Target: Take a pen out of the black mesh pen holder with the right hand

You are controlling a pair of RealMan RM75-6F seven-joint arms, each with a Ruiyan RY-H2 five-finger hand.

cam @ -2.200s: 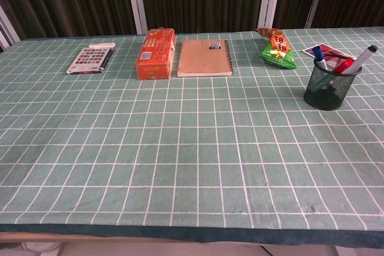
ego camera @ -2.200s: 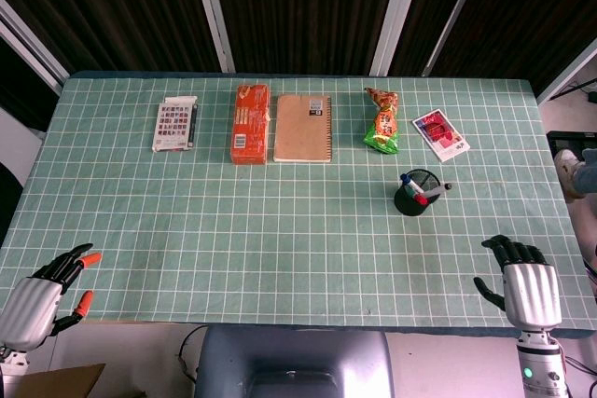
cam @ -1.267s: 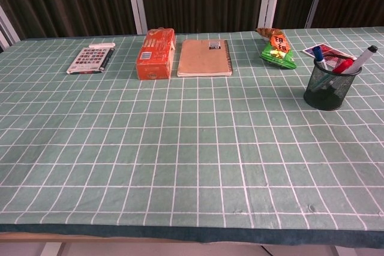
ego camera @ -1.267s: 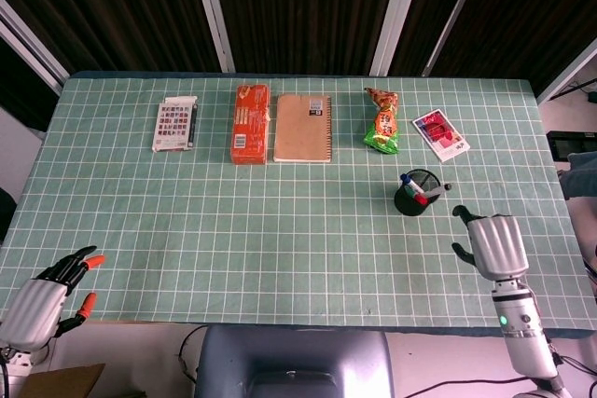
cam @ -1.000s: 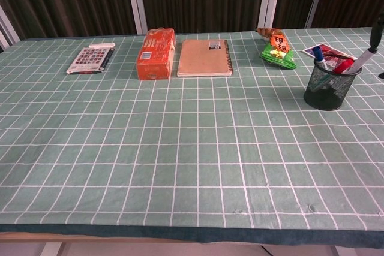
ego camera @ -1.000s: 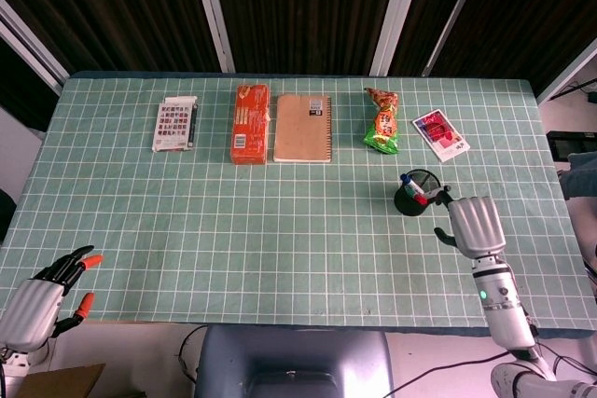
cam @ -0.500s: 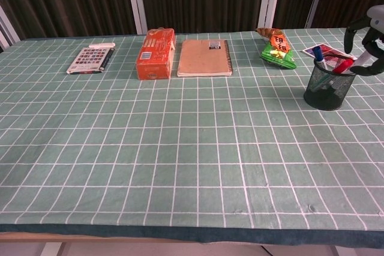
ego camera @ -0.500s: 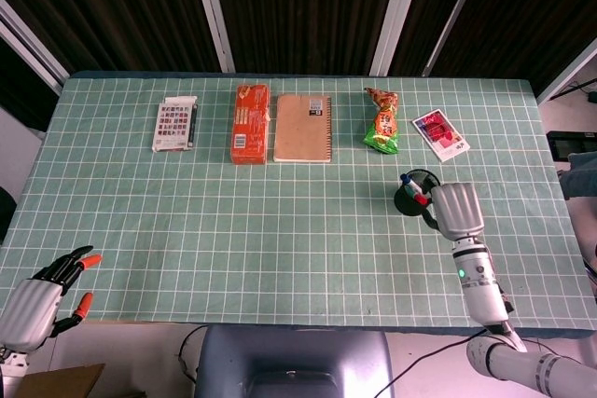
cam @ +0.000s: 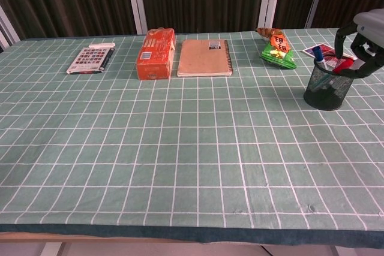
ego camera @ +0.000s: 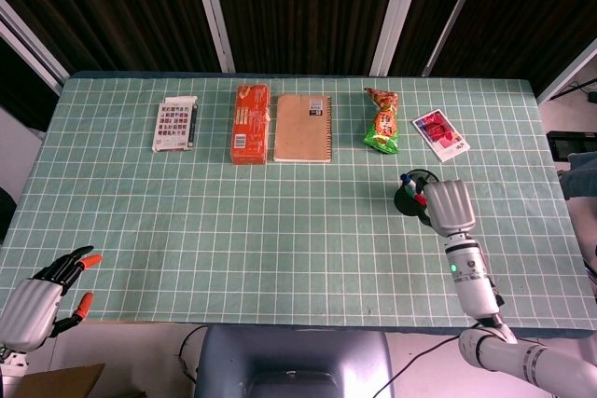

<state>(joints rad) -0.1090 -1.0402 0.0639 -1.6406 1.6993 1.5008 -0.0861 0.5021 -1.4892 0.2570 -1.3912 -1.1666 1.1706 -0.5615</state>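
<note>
Orange box [ego camera: 250,122], label text unreadable

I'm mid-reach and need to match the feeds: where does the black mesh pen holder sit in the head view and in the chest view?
Head view: the black mesh pen holder sits right of centre, partly covered by the right hand.
Chest view: the holder stands at the right edge, with the right hand above its rim.
Shared landmark: the green snack bag, just behind and left of the holder in both.
</note>
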